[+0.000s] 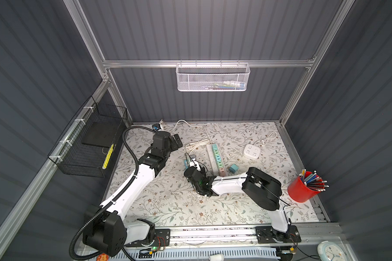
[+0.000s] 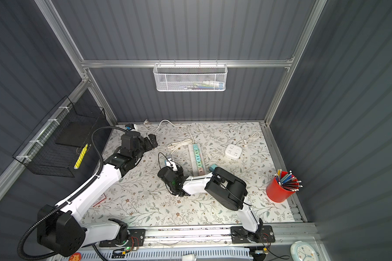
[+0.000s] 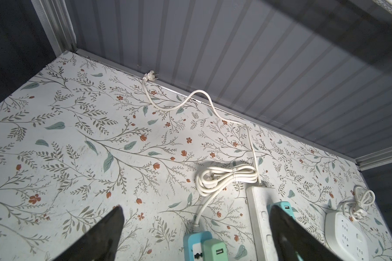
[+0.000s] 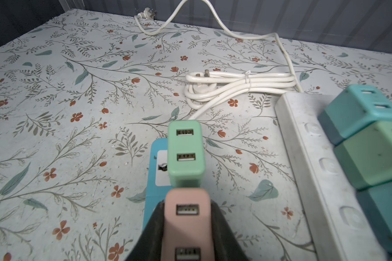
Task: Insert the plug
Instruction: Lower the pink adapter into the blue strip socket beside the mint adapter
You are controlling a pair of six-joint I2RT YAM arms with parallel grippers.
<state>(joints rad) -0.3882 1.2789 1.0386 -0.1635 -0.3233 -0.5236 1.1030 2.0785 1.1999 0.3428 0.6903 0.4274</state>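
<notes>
1. The floral table mat covers the floor of your cell, and everything below rests on it or hangs over it.
2. Your left arm reaches to the far left part of the mat. The left gripper stands with its jaws wide apart and holds nothing.
3. Your right arm crosses toward the middle. The right gripper is clamped on the pink plug, with one dark finger on each side of it.
4. A black wire basket hangs on the left wall, and a white mesh basket hangs on the rear rail.
5. The white power strip lies mid-mat, to the right of the right gripper. A row of teal and green plugs runs along it, and a loose teal cube sits just beside its near end.
6. A red cup of pens stands at the right edge, and a white square socket lies farther back.
7. The blue strip lies flat, left of the white power strip and apart from it. A green plug stands in it.
8. The pink plug sits over the blue strip, right against the green plug's near side. You cannot tell whether its prongs are in the socket.
</notes>
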